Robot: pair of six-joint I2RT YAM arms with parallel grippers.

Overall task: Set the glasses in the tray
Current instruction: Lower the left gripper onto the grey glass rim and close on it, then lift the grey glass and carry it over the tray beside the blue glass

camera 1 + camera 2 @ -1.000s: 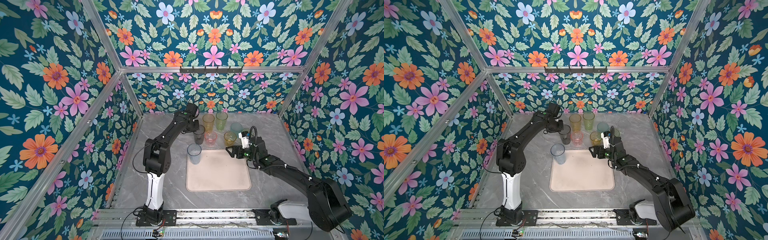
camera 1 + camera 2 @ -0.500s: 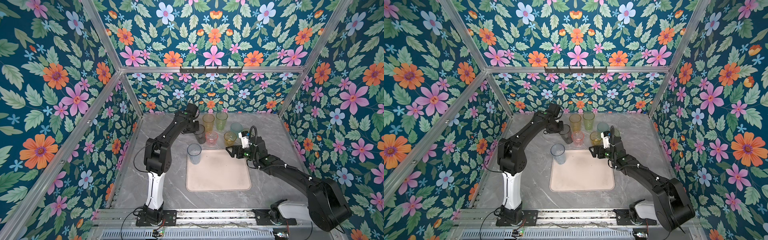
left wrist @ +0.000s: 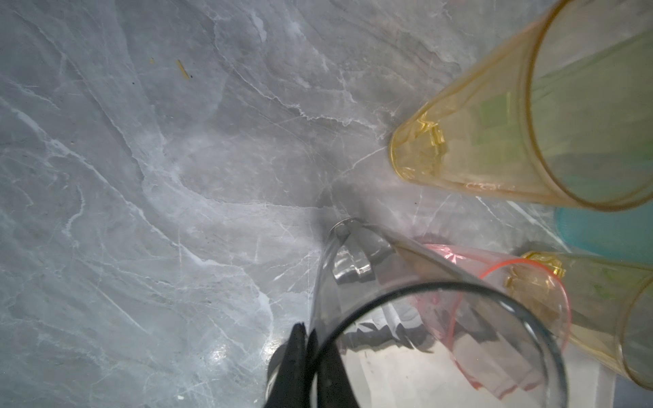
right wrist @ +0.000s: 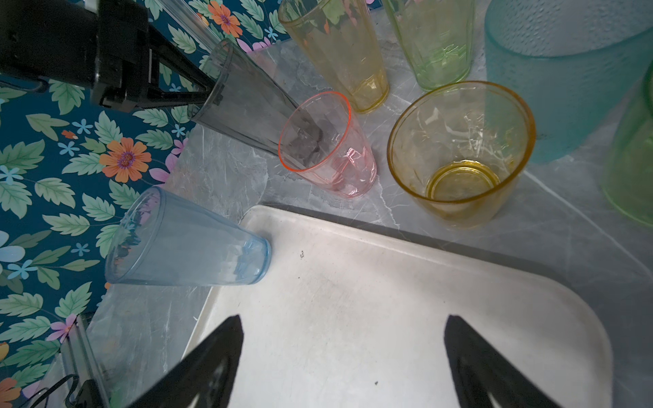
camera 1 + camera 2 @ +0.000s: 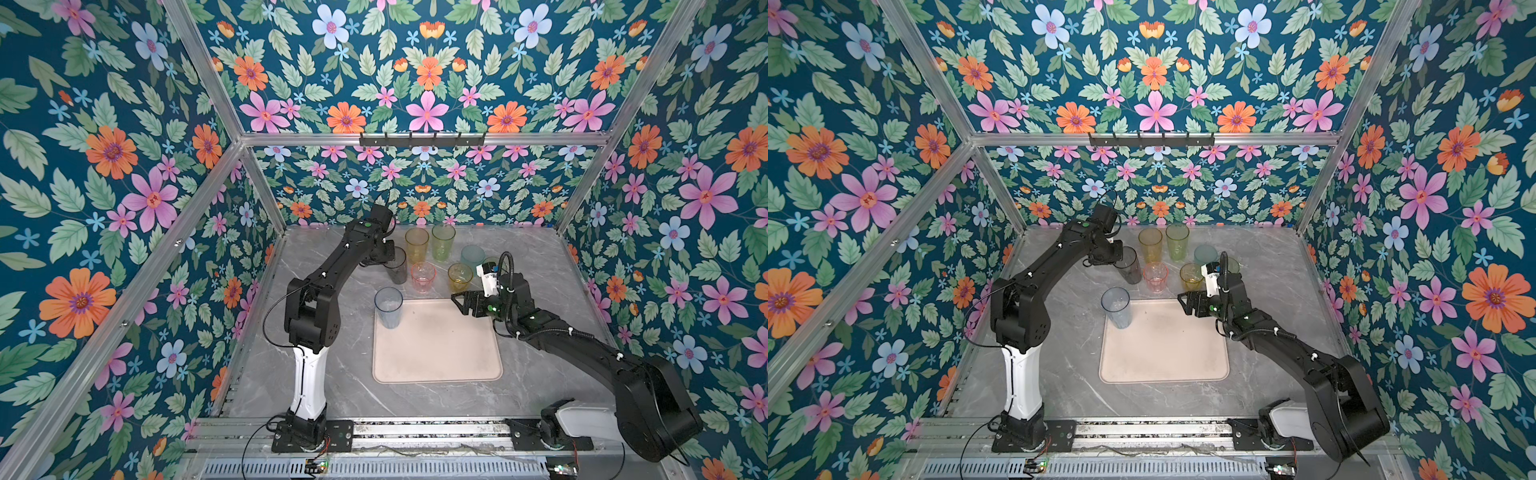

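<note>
Entry: the tray (image 5: 436,365) is carrying one pale blue glass (image 5: 388,307) in its far left corner.
Over the tray's far edge the right gripper (image 5: 460,302) is hovering, jaws wide apart. Beyond, the remaining glasses (image 5: 444,245) are standing off the tray, and the left gripper (image 4: 211,92) is pinching the smoky grey glass (image 5: 397,270) by its rim. So thin a hold is probably risking a slip, or a knock against the pink glass (image 5: 423,277) just beside. The grey marbled surface (image 5: 332,374) and floral walls (image 5: 428,112) are enclosing everything.
</note>
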